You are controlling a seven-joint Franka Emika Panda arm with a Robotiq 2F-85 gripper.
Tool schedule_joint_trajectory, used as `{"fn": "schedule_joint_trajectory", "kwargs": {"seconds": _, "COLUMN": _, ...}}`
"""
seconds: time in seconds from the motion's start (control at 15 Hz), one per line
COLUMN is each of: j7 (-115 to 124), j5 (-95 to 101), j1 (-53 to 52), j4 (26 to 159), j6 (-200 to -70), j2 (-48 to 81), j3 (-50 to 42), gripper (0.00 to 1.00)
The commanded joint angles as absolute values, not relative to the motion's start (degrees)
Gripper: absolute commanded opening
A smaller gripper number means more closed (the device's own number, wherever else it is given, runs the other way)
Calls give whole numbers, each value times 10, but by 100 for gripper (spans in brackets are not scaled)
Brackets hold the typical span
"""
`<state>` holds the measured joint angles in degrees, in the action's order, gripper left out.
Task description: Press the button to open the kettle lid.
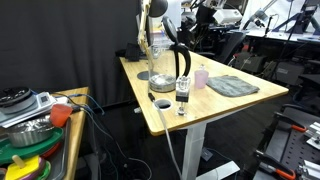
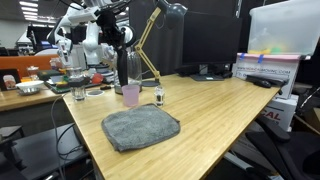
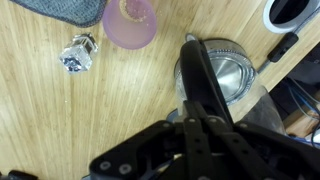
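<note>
Closest, in the wrist view: the black hand (image 3: 189, 42), in from the bottom edge, fingers pressed together. A dark bar, the kettle's own handle, slants across the left side of the kettle (image 3: 255, 95). Under the bar, the lid (image 3: 228, 75), seen from straight above as a silvery disc in a light silver rim; cannot tell whether raised or down, nor whether touched. Past the fingertips, on the wooden desk (image 3: 60, 110): a pink cup (image 3: 130, 22) near the kettle, a small clear bottle (image 3: 78, 53) further off, the corner of a grey cloth (image 3: 65, 8) at the edge. Further back, in an exterior view, the kettle upright toward the desk's far side, behind cup and bottle, with the robot arm (image 2: 100, 25) bent over it and a lamp (image 2: 151, 40) leaning just beside.
</note>
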<state>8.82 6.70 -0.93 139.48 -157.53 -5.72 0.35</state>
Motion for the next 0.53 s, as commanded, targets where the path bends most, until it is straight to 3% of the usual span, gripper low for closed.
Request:
{"fn": "schedule_joint_trajectory", "kwargs": {"seconds": 0.0, "j7": 57, "j5": 31, "j1": -4, "j4": 1403, "j6": -1567, "j2": -91, "j3": -3, "gripper": 0}}
{"fn": "schedule_joint_trajectory", "kwargs": {"seconds": 0.47, "j7": 61, "j5": 36, "j1": 15, "j4": 1417, "j6": -1538, "j2": -159, "j3": -8, "gripper": 4}}
